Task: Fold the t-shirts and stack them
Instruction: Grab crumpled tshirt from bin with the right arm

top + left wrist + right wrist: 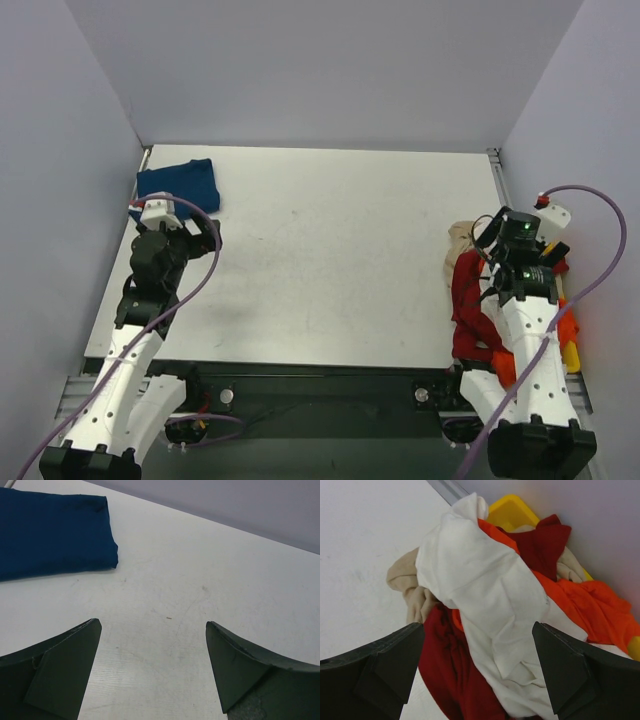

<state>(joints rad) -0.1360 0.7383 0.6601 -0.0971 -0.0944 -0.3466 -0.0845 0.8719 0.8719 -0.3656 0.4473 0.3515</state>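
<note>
A folded dark blue t-shirt [180, 186] lies at the table's far left corner; it also shows in the left wrist view [50, 532]. My left gripper [200, 232] is open and empty just in front of it, above bare table [155, 630]. A heap of t-shirts spills from a yellow bin at the right edge: cream [485, 600], dark red [452, 665], orange [585, 605] and beige [412, 587]. In the top view the dark red shirt [465, 300] and the beige shirt [462, 238] show. My right gripper [477, 640] hovers open over the heap, holding nothing.
The yellow bin [512, 511] sits against the right wall under the heap, mostly hidden. White walls close in the table on the left, back and right. A metal rail [447, 489] runs along the table's right edge.
</note>
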